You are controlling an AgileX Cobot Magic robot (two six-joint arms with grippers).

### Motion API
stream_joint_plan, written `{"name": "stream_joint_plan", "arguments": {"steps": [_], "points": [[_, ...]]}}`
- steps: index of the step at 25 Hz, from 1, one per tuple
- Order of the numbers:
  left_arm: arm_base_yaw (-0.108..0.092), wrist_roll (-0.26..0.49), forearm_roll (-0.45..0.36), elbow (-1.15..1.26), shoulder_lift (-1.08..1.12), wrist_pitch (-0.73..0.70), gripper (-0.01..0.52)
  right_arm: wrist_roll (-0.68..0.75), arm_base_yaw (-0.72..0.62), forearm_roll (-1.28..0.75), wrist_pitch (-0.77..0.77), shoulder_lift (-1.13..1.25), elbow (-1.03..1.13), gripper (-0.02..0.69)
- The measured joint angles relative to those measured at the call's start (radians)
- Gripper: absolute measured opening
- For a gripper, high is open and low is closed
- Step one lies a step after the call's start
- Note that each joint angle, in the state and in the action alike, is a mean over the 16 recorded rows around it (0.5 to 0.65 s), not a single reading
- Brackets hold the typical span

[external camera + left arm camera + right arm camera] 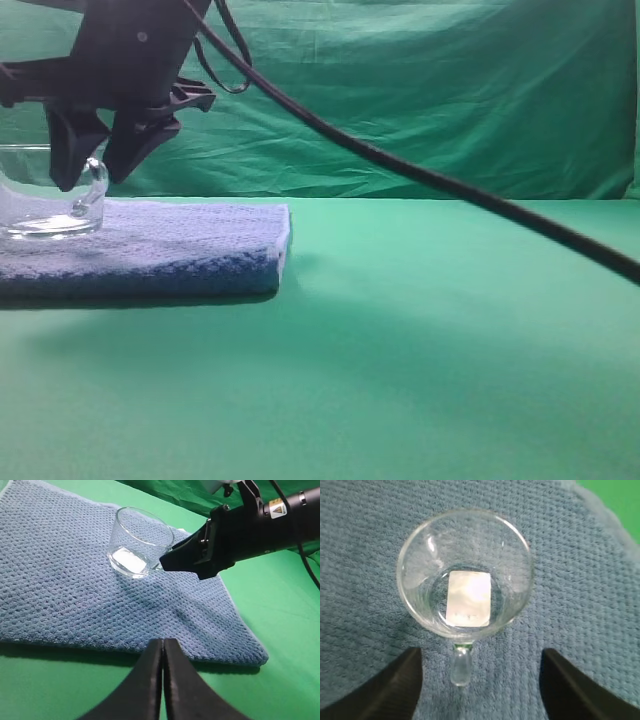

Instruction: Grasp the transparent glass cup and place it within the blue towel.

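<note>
Squat clear glass cup point(465, 575) upright on knobbly blue towel point(580, 595), handle at 6 o'clock, left side cropped in the exterior view. Right gripper point(480, 690) released, astride handle; fingertips cropped. Left gripper point(163, 652) clenched, empty.

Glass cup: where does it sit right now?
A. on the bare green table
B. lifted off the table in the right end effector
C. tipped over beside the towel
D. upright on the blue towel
D: the glass cup stands upright on the blue towel, right end effector open astride its handle.
</note>
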Motion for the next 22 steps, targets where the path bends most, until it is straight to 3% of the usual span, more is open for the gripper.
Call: {"name": "stream_joint_plan", "arguments": {"steps": [12, 22], "points": [[0.0, 0.0, 0.0, 0.0, 0.0, 0.0, 0.0, 0.097, -0.075, -0.01, 0.322, -0.262, 0.029, 0.024], [0.0, 0.0, 0.0, 0.0, 0.0, 0.0, 0.0, 0.142, -0.089, -0.019, 0.395, -0.494, 0.22, 0.0]]}}
